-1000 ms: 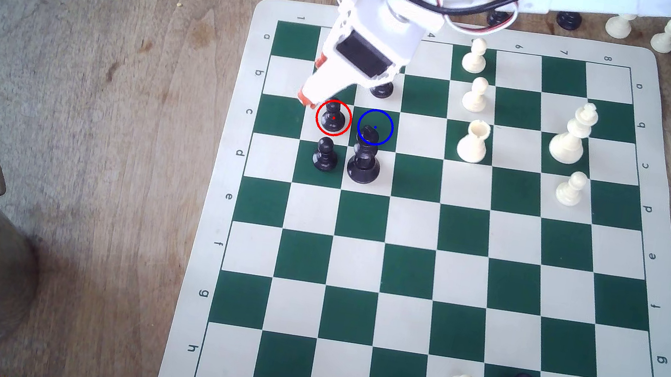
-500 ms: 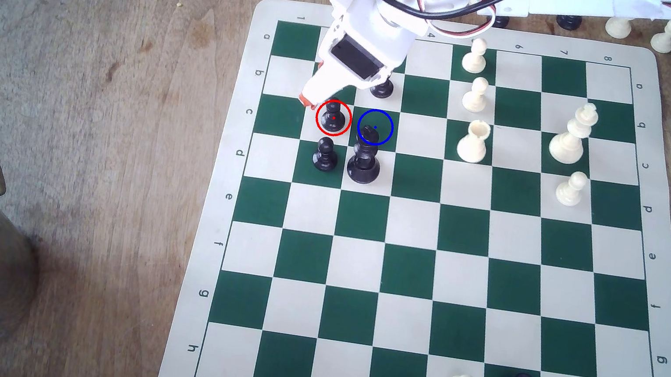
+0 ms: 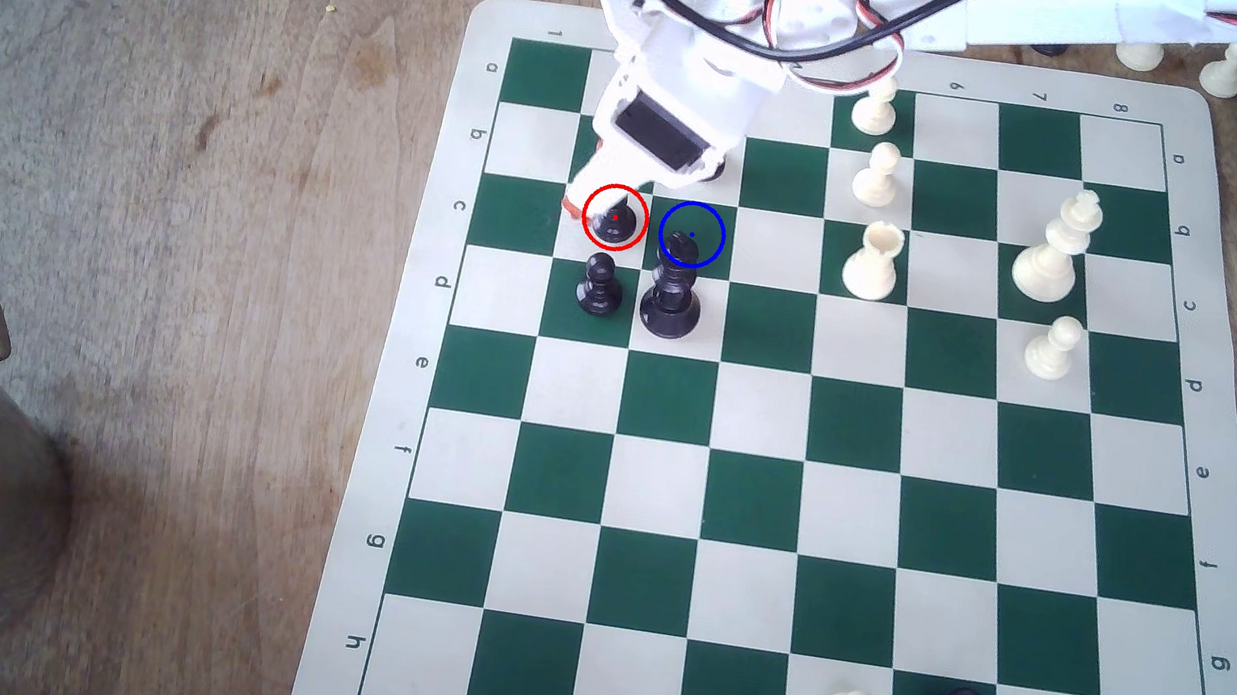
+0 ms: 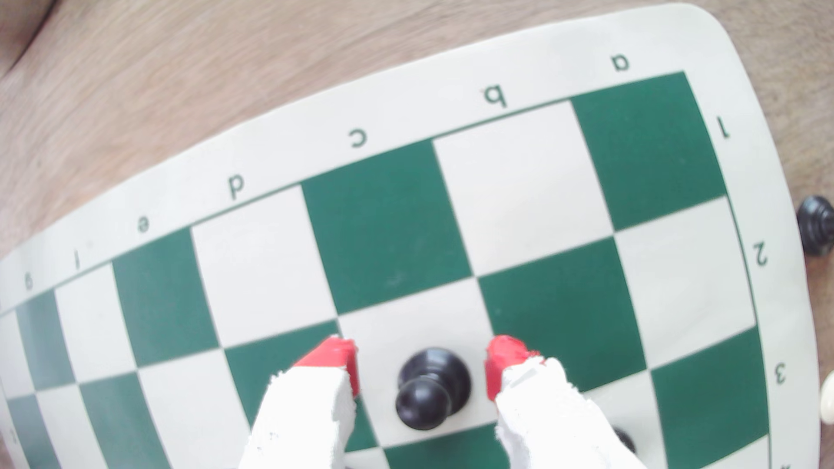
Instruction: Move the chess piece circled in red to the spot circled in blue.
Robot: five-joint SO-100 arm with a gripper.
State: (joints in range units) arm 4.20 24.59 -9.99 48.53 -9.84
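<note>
The gripper (image 4: 422, 367) is down over the board now, jaws spread wide, one red-tipped finger (image 4: 336, 360) on each side of the black pawn (image 4: 428, 390) with clear gaps both ways, so nothing is grasped yet. In the exterior view the pawn (image 3: 613, 224) sits upright on its cream square inside the red ring, half hidden under the white gripper (image 3: 604, 197). This looks like the reach step, right at the point of the pinch. The blue-ringed green square (image 3: 691, 234) lies just to the exterior view's right, one square over. Watch the tall black piece (image 3: 671, 296) on the next square nearer the camera: its top leans into the blue ring in this view. So the next move calls for a squeeze on the pawn's collar, a clean lift, then a short shift right, set down clear of that tall neighbour.
</note>
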